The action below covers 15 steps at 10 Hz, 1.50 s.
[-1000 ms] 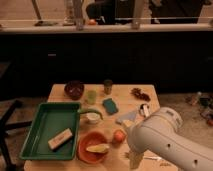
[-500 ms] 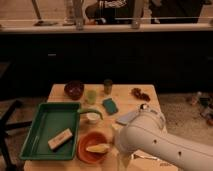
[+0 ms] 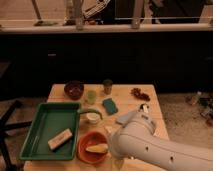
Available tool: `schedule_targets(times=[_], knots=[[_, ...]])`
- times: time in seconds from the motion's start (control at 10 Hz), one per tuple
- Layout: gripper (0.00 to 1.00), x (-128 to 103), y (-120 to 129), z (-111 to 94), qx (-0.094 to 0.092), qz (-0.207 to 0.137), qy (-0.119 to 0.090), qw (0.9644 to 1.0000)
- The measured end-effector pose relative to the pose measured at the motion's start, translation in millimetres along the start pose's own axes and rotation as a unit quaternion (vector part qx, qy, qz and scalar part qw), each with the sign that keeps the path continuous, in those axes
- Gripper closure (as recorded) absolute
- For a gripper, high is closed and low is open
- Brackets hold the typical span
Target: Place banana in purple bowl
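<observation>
Banana (image 3: 97,148), just one, lies in the orange bowl (image 3: 81,148) at the table's (image 3: 124,93) near edge; the other of two bowls, the purple bowl (image 3: 74,90), sits well beyond it. The white arm (image 3: 150,145) has swung in from the orange bowl's right this last second, hiding the gripper beneath it, fingers apart. One green tray (image 3: 47,125) flanks the orange bowl's left, with one white cup (image 3: 93,118) just beyond.

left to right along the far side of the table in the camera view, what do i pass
purple bowl → green cup → dark cup → reddish-brown clump. gripper out of sight at the end of the arm, bottom edge, right of the orange bowl
</observation>
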Motion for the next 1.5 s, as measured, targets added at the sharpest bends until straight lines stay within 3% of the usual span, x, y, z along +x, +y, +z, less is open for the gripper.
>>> schedule_targets(times=[0.4,0.6,0.8,1.2,1.5], knots=[[0.0,0.2,0.1,-0.5,0.003,0.003,-0.003,1.0],[0.0,-1.3,2.9,8.9,0.027,0.043,-0.019,0.9985],[0.0,-13.0,5.9,24.7,0.03,0.058,-0.028,0.9975],[0.0,-23.3,5.3,49.2,0.029,0.066,-0.033,0.9969],[0.0,-28.5,-9.9,68.8,0.017,0.066,-0.042,0.9968]])
